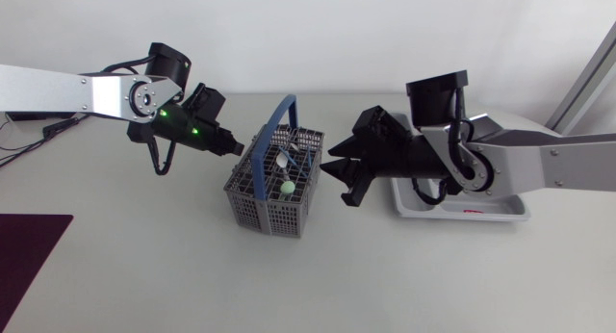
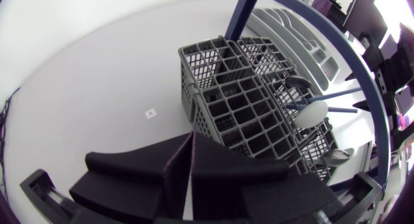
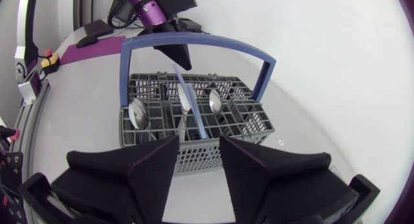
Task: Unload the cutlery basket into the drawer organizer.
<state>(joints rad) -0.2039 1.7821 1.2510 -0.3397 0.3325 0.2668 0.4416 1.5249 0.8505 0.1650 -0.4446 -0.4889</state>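
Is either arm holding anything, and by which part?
Nothing is held: left gripper shut and empty beside the basket, right gripper open before it.

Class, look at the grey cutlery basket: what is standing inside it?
Three spoon bowls stick up from the cutlery basket, plus two thin blue sticks. Its mesh covers their lower ends and anything lying deeper.

1. My head camera looks down from above, far enough back to hold both arms and the cutlery basket point(image 1: 274, 189).
2. My left wrist camera faces that basket, close ahead of my left gripper point(image 2: 192, 143).
3. My right wrist camera faces it from the opposite side.
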